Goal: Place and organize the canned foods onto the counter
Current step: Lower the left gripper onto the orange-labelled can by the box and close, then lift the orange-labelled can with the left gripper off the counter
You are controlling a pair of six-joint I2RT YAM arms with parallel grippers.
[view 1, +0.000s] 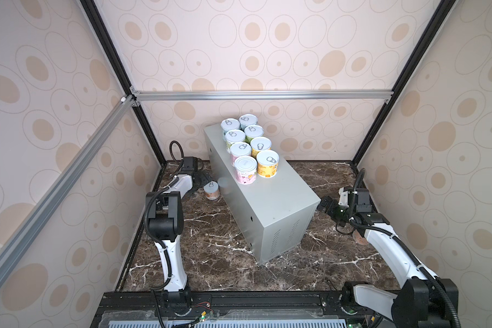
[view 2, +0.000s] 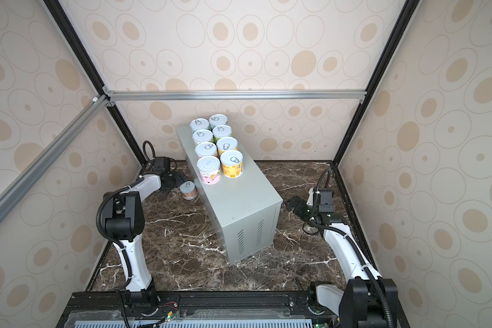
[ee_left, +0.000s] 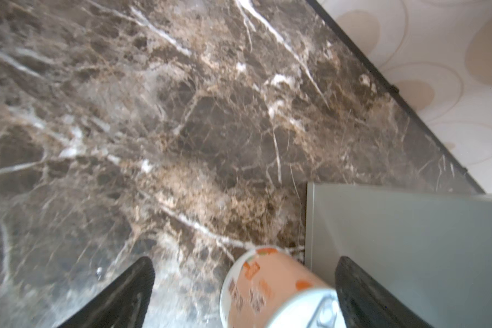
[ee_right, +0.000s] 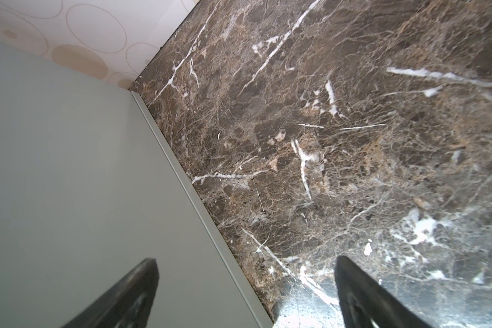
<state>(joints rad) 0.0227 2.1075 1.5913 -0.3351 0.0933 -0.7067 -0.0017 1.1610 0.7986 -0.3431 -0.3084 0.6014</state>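
Several canned foods (view 1: 240,149) stand in two rows on the far half of the grey counter (view 1: 273,210), seen in both top views (view 2: 208,149). One orange can (view 1: 211,190) stands on the marble left of the counter (view 2: 239,204). My left gripper (view 1: 206,179) is open just beside it. In the left wrist view the orange can (ee_left: 267,284) sits between the open fingers, close to one finger (ee_left: 358,289), next to the counter (ee_left: 409,241). My right gripper (view 1: 324,203) is open and empty at the counter's near right corner (ee_right: 54,170). Another can (view 1: 360,240) peeks out from under the right forearm.
The dark marble floor (view 1: 210,241) surrounds the counter. Patterned walls with black frame posts (view 1: 148,133) close in on the left, right and back. The near half of the counter's top holds nothing. A black rail (view 1: 253,301) runs along the front.
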